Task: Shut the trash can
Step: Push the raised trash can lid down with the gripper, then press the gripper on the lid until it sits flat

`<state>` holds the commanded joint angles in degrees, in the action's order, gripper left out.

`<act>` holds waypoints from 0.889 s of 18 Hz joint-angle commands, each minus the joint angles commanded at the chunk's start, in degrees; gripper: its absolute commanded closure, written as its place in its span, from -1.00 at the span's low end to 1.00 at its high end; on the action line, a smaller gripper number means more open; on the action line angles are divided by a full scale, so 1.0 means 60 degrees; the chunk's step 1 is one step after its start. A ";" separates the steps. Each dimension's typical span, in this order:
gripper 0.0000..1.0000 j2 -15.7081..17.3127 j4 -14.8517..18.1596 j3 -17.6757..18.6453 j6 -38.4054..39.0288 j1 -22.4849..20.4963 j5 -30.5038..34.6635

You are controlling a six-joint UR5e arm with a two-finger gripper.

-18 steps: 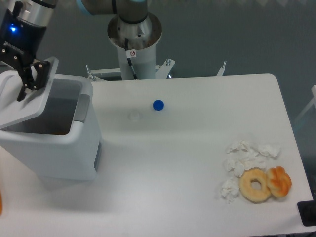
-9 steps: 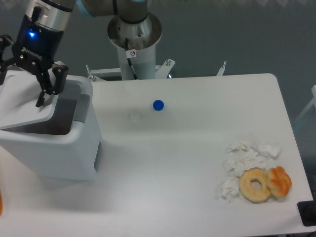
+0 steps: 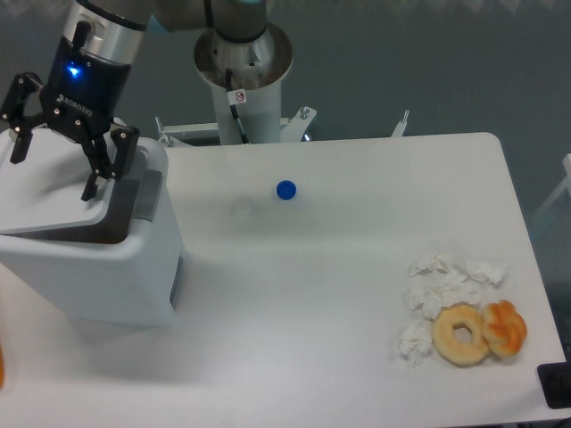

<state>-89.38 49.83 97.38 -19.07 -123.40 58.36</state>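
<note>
Camera view: at the tabletop's left edge, the gripper (image 3: 53, 156), fingers spread apart, pushes on the lid (image 3: 49, 201) of the trash can (image 3: 107, 267); lid lies nearly flat below the fingertips.

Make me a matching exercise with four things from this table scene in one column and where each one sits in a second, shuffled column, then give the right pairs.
Things:
1. trash can
2. blue cap
3. doughnut
4. gripper

Places:
A. near the table's middle, towards the back
B. on the bin's lid
C. table's left side
D. front right, beside crumpled tissues

Pairs: 1-C, 2-A, 3-D, 4-B
</note>
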 joint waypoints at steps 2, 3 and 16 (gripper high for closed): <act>-1.00 0.0000 0.0000 0.0146 -0.0088 0.0015 0.0000; -1.00 0.0014 0.0000 0.0263 -0.0089 0.0015 -0.0015; -1.00 -0.0117 0.0044 0.0484 -0.0074 0.0015 -0.0015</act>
<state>-90.09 50.10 100.28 -19.51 -123.31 58.27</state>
